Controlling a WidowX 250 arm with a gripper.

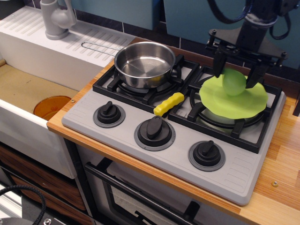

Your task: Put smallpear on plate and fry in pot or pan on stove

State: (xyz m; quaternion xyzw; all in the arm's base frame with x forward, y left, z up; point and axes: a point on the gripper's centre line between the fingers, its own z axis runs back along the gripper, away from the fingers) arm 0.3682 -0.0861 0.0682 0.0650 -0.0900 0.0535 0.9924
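The light-green smallpear [234,83] lies on the lime-green plate [234,106], which sits on the right burner of the grey stove [123,137]. My gripper [237,78] hangs over the pear with a black finger on each side. The jaws stand wider than the pear, with a gap on its right side, so the gripper looks open. The yellow crinkle-cut fry [169,103] lies on the front edge of the grates between the two burners. The shiny steel pan [144,63] stands empty on the left burner, its wire handle pointing left.
Three black knobs [154,129] line the stove front. A white sink with an orange disc [51,107] in it lies to the left, and a grey faucet [56,18] stands behind it. A wooden counter [281,154] runs to the right.
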